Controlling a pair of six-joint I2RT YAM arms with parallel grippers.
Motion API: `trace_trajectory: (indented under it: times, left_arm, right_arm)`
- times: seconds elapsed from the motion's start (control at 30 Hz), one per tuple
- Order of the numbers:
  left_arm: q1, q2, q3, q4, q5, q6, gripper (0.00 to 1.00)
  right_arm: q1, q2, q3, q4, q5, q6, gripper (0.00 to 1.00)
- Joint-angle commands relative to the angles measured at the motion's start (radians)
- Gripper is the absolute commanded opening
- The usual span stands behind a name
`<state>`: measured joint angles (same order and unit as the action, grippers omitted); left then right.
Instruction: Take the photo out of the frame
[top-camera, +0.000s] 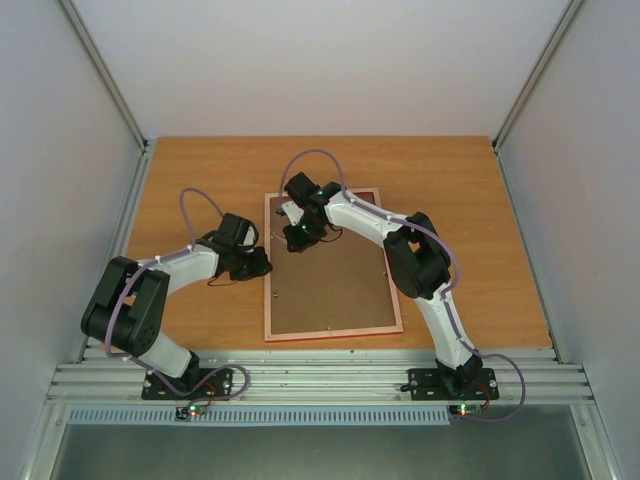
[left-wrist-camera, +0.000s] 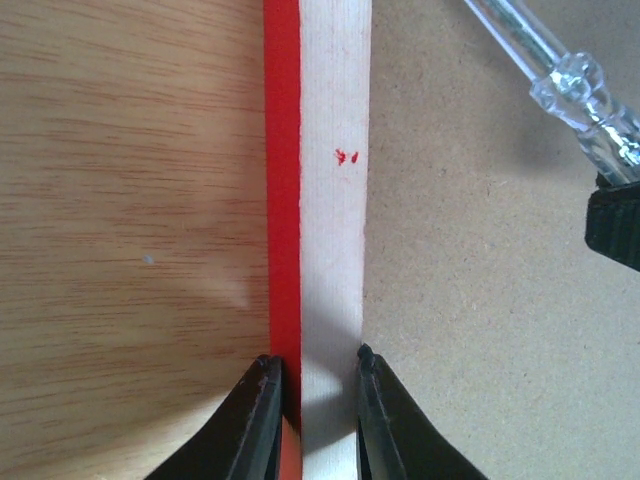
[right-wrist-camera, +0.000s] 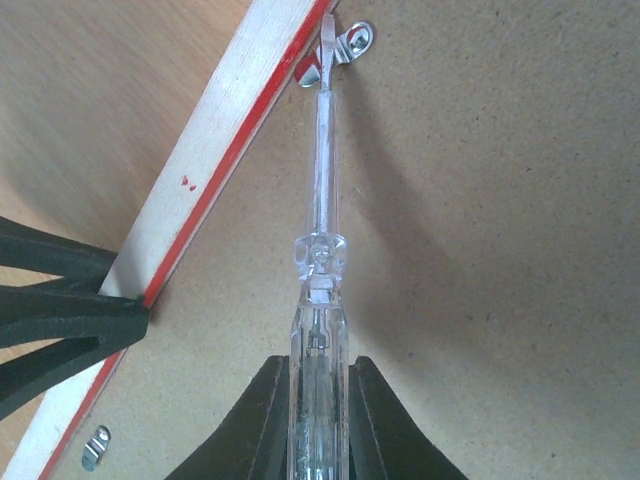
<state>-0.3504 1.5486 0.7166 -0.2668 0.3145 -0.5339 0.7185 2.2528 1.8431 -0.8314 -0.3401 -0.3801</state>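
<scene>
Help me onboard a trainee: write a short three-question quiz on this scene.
1. True or false: the left gripper clamps the frame by its side rail.
2. The right gripper holds: A a clear tool; B a brush; C nothing.
3. Fill in: the tool's tip sits at a metal ____ where the frame meets the backing board.

Key: 1 true; 2 A; 3 clip.
</scene>
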Motion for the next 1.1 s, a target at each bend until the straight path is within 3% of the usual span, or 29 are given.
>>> trace_trajectory:
  times: [0.0, 0.7, 1.07]
  left_arm:
    - [-0.012, -0.005, -0.022, -0.034, 0.034, 0.003, 0.13]
    - [-0.012, -0.039, -0.034, -0.065, 0.000, 0.004, 0.14]
    - [-0.012, -0.065, -0.034, -0.062, 0.003, -0.001, 0.18]
  right_arm:
    - [0.027, 0.020, 0.021, -0.117, -0.002, -0.051, 0.01]
    - [0.023, -0.094, -0.075, -0.136, 0.104, -0.041, 0.01]
    - [-0.028, -0.273, -0.229, -0.036, 0.025, -0.016, 0.01]
